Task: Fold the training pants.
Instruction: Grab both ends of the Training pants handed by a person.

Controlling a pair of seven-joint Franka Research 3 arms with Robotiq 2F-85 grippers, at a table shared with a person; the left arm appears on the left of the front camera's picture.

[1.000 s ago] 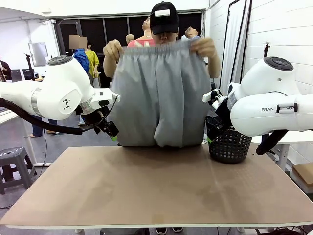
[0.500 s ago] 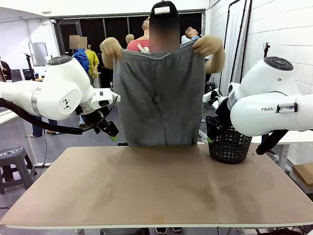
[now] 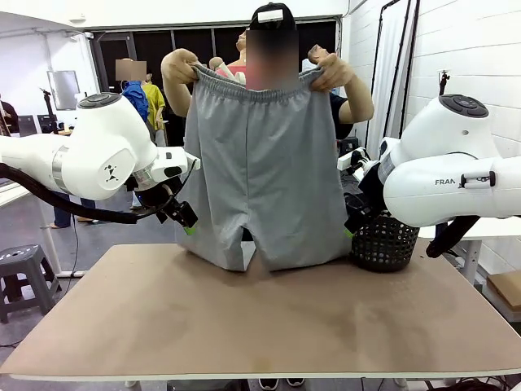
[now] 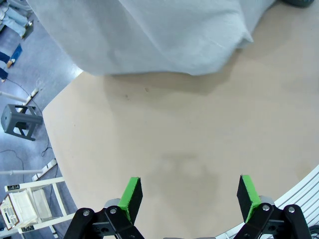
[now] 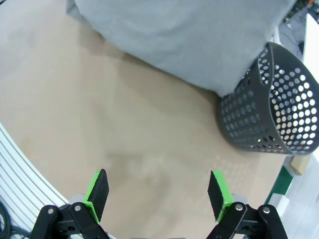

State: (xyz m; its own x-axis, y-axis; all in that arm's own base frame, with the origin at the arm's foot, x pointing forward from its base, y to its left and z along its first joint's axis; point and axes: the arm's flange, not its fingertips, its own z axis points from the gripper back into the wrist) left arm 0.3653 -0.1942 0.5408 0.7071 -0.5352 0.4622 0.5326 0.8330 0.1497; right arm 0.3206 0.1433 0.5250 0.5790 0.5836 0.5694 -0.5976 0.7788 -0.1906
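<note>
A person at the far side holds the light grey training pants (image 3: 260,171) up by the waistband with both hands (image 3: 181,67). The two leg ends touch the far part of the brown table (image 3: 260,318). The same grey cloth (image 4: 149,35) hangs ahead in the left wrist view and the pants (image 5: 189,35) show in the right wrist view too. My left gripper (image 3: 186,220) hovers open beside the pants' left edge. My right gripper (image 3: 350,226) hovers open at their right edge. Neither touches the cloth, and both wrist views show green pads wide apart with nothing between.
A black perforated basket (image 3: 383,243) stands at the table's far right, just behind my right gripper, and the basket (image 5: 271,107) lies close in the right wrist view. A grey stool (image 3: 24,277) stands on the floor to the left. The near table surface is bare.
The person has brought the pants forward over the table: earlier they hung spread out behind the far edge, now the legs hang open and reach the table. Both arms have stayed still.
</note>
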